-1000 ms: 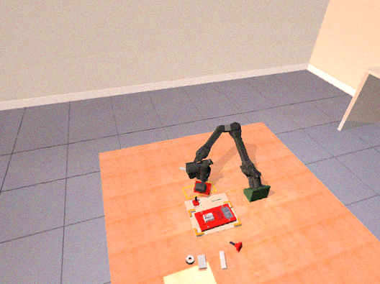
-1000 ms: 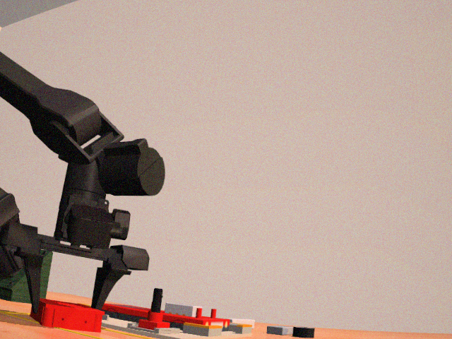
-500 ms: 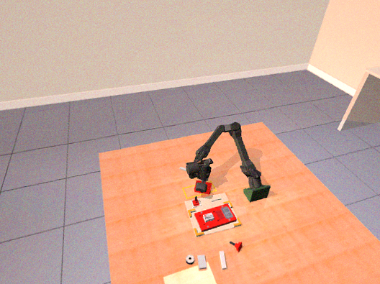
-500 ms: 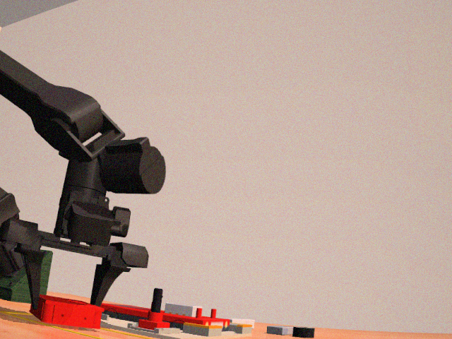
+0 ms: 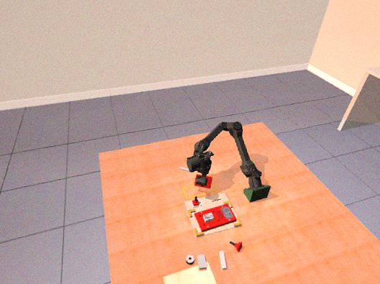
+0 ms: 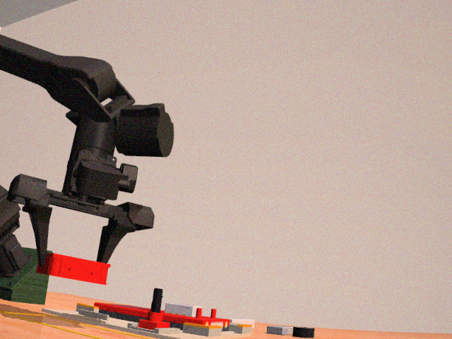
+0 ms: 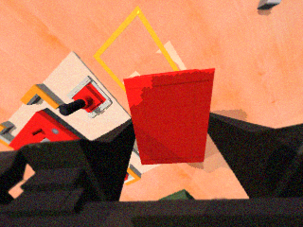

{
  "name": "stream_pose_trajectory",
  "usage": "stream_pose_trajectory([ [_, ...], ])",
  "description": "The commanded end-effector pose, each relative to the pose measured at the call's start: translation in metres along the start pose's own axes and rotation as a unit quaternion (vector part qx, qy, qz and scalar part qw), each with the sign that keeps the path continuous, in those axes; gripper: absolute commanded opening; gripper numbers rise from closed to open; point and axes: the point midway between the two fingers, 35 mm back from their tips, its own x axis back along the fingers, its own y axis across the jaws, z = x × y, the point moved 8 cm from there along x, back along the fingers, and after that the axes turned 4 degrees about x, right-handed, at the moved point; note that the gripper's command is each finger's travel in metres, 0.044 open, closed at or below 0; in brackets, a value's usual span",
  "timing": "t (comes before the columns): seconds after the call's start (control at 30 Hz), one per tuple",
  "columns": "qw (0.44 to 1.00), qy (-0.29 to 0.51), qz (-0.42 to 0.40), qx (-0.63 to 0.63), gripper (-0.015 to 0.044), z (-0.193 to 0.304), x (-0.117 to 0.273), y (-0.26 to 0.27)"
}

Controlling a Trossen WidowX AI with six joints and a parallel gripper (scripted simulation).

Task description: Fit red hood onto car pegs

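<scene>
The red hood (image 5: 209, 181) (image 6: 78, 270) (image 7: 172, 123) hangs in the air between the fingers, its flat roof toward the wrist camera. My gripper (image 6: 73, 263) (image 7: 168, 118) is shut on the hood, one finger at each side. In the exterior view the hood is above the table, left of the chassis. The red chassis (image 5: 219, 221) (image 6: 122, 308) (image 7: 28, 131) sits in the jig (image 5: 209, 200) (image 7: 71, 71). The pale engine block (image 5: 208, 217) (image 6: 180, 309) is on its deck. Two red pegs (image 6: 198, 312) (image 6: 213, 313) show clearly. The hood's corner holes are hidden.
A red piece with an upright black stem (image 5: 196, 201) (image 6: 157, 301) (image 7: 73, 106) stands at the jig's end nearest the hood. A yellow outline (image 5: 183, 193) (image 7: 115, 32) marks the table nearby. A black-stemmed red piece (image 5: 238, 246) and a white bar (image 5: 223, 260) lie beyond the jig.
</scene>
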Motion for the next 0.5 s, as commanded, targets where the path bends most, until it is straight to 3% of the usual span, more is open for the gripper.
stream_pose_trajectory([
  [0.0,1.0,-0.001,-0.003,-0.004,0.0,-0.001,0.015,0.0],
  [0.47,1.0,-0.002,-0.003,0.002,0.0,0.0,0.039,0.001],
])
